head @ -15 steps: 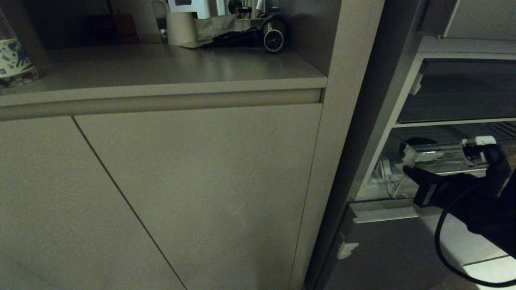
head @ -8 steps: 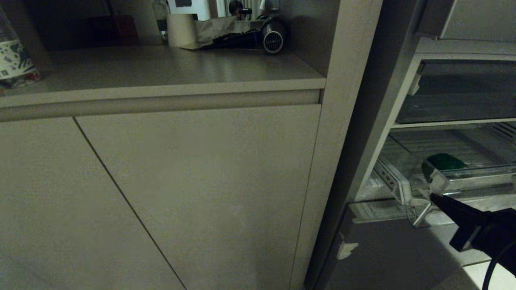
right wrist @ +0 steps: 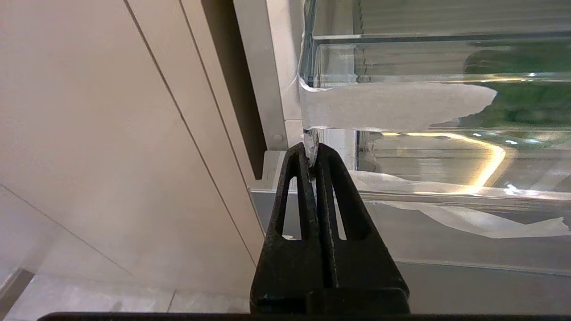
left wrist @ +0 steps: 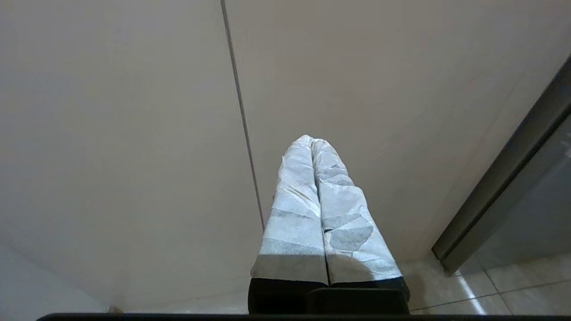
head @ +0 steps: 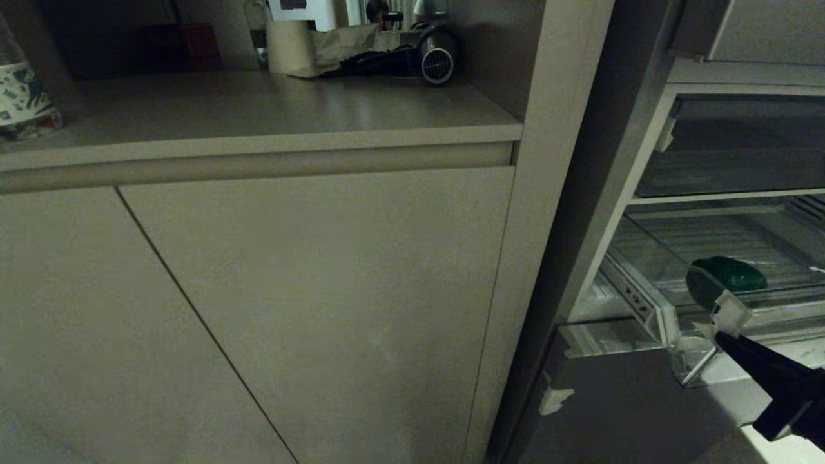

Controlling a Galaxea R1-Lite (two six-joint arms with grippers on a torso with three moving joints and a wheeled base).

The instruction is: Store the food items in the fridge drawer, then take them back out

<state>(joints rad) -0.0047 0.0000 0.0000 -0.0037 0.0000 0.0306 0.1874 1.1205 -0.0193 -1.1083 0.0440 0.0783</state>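
Observation:
The fridge drawer point(head: 651, 303), clear plastic with a ribbed floor, stands pulled out of the open fridge at the right of the head view. One dark green rounded food item point(head: 728, 276) lies inside it and shows through the front wall point(right wrist: 522, 89) in the right wrist view. My right gripper point(head: 720, 330) is shut on a small pale tab point(right wrist: 311, 141) at the left front corner of the fridge drawer point(right wrist: 401, 58). My left gripper point(left wrist: 312, 141) is shut with nothing in it, and its white-wrapped fingers point at a beige cabinet door.
Beige cabinet doors point(head: 309, 309) fill the left and middle, under a counter point(head: 271, 109) with a paper roll point(head: 289, 45) and a hair dryer point(head: 437, 59). A fridge shelf point(head: 728, 193) sits above the drawer, a grey panel point(head: 631, 406) below it.
My right gripper has drawn back toward me, and the drawer has slid out with it. The green item now shows plainly inside.

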